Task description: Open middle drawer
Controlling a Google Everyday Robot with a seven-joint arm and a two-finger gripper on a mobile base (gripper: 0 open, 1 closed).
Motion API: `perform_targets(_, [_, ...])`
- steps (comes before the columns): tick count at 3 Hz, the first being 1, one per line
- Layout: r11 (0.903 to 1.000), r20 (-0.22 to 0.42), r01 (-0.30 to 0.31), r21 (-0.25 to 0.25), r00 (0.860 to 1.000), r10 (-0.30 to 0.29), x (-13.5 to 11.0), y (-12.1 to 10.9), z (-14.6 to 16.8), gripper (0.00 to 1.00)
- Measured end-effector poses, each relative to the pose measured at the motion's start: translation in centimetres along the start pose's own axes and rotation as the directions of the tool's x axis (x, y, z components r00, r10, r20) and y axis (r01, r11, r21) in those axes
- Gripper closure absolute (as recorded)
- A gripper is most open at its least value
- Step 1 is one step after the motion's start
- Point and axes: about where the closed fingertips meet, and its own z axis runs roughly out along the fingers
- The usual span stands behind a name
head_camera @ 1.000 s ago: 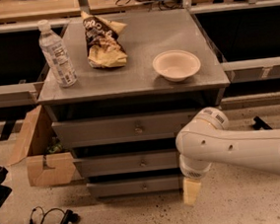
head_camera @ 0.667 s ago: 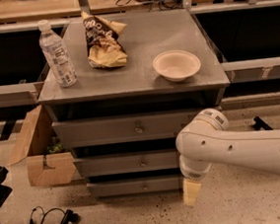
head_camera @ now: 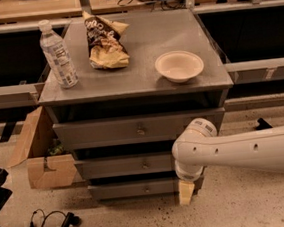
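The grey cabinet (head_camera: 140, 45) has three stacked drawers, all closed. The middle drawer (head_camera: 112, 167) has a medium-height flat front and a small round knob (head_camera: 145, 164). My white arm (head_camera: 246, 150) reaches in from the right and bends down in front of the cabinet's lower right corner. The gripper (head_camera: 186, 192) points down near the floor, in front of the right end of the bottom drawer (head_camera: 119, 190). It sits below and to the right of the middle drawer's knob and holds nothing I can see.
On the cabinet top stand a water bottle (head_camera: 58, 55), a chip bag (head_camera: 104, 41) and a beige bowl (head_camera: 179, 65). An open cardboard box (head_camera: 41, 160) sits at the cabinet's left. Cables (head_camera: 42, 225) lie on the floor at the lower left. The top drawer (head_camera: 108, 133) has the tallest front.
My arm and gripper have shifted a little to the left across the cabinet front. The drawers have not moved.
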Motion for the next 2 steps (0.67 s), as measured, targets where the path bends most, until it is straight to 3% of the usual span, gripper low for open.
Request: perform_targets(2, [0.9972,-0.046,0.050,0.055,0.998,-0.048,0.9,-5.9,8.7,0.00])
